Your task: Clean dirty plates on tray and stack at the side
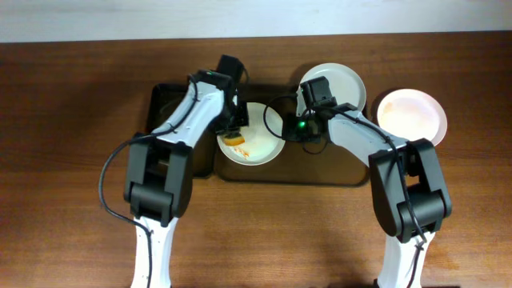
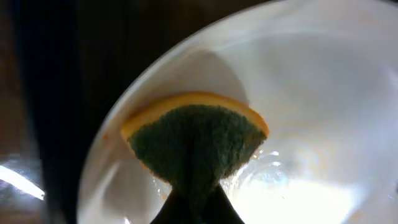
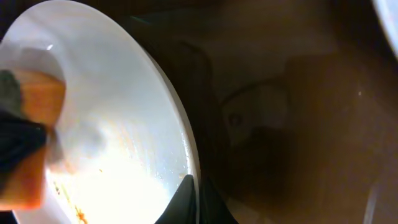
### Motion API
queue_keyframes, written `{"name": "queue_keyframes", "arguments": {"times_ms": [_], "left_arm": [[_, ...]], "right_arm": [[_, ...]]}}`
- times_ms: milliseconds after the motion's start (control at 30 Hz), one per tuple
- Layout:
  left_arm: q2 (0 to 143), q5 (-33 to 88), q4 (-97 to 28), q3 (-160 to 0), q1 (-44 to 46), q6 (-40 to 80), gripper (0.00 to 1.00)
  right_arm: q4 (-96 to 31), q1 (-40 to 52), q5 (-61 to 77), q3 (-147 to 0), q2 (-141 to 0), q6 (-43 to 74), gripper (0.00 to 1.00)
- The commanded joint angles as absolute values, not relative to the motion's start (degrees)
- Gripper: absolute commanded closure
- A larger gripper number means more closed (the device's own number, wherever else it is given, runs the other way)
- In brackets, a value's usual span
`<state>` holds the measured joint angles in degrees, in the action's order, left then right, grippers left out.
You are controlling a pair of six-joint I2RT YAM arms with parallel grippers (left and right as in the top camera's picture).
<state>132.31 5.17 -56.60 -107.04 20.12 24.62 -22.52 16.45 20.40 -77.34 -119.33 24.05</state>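
A white plate (image 1: pixel 258 140) with orange-brown sauce streaks lies on the dark tray (image 1: pixel 336 170). My left gripper (image 1: pixel 234 132) is shut on a sponge (image 2: pixel 196 140), green scrub face with an orange backing, pressed on the plate's (image 2: pixel 311 106) left part. My right gripper (image 1: pixel 286 128) is shut on the plate's right rim (image 3: pixel 183 140). The sponge also shows at the left of the right wrist view (image 3: pixel 31 143). A second white plate (image 1: pixel 340 84) lies at the tray's back right. A third plate (image 1: pixel 410 114), faintly orange-tinted, lies on the table to the right.
The wooden table (image 1: pixel 72 160) surrounds the tray. Cables run from both arms over the tray and table.
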Motion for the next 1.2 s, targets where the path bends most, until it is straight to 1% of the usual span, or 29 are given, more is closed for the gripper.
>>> {"name": "queue_keyframes", "arguments": {"times_ms": [0, 100, 267, 333, 367, 400, 467, 500, 533, 567, 633, 667, 733, 833, 867, 1000, 1100, 1133, 1167], "left_arm": [[130.4, 1.2, -53.4, -102.2, 23.2, 31.9, 1.00], [130.4, 3.4, -54.2, -98.5, 25.2, 38.0, 1.00], [130.4, 16.9, -54.3, -96.2, 26.2, 39.8, 1.00], [130.4, 26.3, -53.7, -96.2, 26.1, 37.5, 1.00], [130.4, 31.2, -53.2, -96.2, 26.2, 34.2, 1.00], [130.4, 33.1, -53.4, -96.2, 26.2, 32.2, 1.00], [130.4, 33.1, -54.7, -96.2, 25.8, 28.8, 1.00], [130.4, 32.3, -55.4, -96.2, 25.3, 27.6, 1.00], [130.4, 28.5, -56.2, -96.2, 24.6, 27.3, 1.00], [130.4, 21.7, -56.5, -96.2, 23.8, 27.4, 1.00], [130.4, 6.5, -56.5, -96.2, 22.8, 32.4, 1.00], [130.4, 3.9, -56.3, -96.2, 22.6, 35.7, 1.00], [130.4, 1.8, -54.3, -96.2, 22.3, 41.3, 1.00], [130.4, -5.2, -50.9, -96.2, 22.3, 52.0, 1.00], [130.4, -7.3, -49.4, -96.2, 22.4, 53.8, 1.00], [130.4, -13.8, -39.7, -96.2, 22.7, 54.8, 1.00], [130.4, -14.4, -38.5, -96.2, 22.7, 54.8, 1.00], [130.4, -14.3, -39.3, -96.2, 22.8, 54.5, 1.00], [130.4, -14.3, -40.0, -96.2, 22.8, 54.3, 1.00]], "right_arm": [[-24.1, 14.9, 21.5, -76.8, -121.2, 24.4, 0.96], [-24.7, 14.0, 21.5, -76.8, -121.2, 24.4, 0.96], [-24.7, 13.8, 21.5, -76.8, -121.2, 24.4, 0.96], [-24.7, 13.8, 21.5, -76.8, -121.2, 24.4, 0.96], [-24.7, 13.8, 21.5, -76.8, -121.2, 24.4, 0.96], [-24.7, 13.8, 21.5, -76.8, -121.2, 24.4, 0.96], [-24.7, 13.8, 21.5, -76.8, -121.2, 24.4, 0.96], [-24.7, 13.8, 21.5, -76.8, -121.2, 24.4, 0.96], [-24.7, 13.8, 21.5, -76.8, -121.2, 24.4, 0.96], [-24.7, 13.8, 21.5, -76.8, -121.2, 24.4, 0.96], [-24.7, 13.8, 21.5, -76.8, -121.2, 24.4, 0.96], [-24.7, 13.8, 21.4, -76.8, -121.2, 24.4, 0.96], [-24.7, 13.8, 21.4, -76.8, -121.2, 24.4, 0.96], [-24.9, 13.8, 21.4, -76.8, -121.2, 24.4, 0.96], [-24.9, 13.8, 21.4, -76.8, -121.2, 24.4, 0.96], [-25.3, 13.8, 21.5, -76.8, -121.3, 24.4, 0.96], [-25.3, 13.8, 21.4, -76.8, -121.3, 24.4, 0.95], [-25.3, 13.8, 21.3, -76.8, -121.2, 24.4, 0.80], [-25.3, 13.8, 21.2, -76.8, -121.3, 24.4, 0.56]]}}
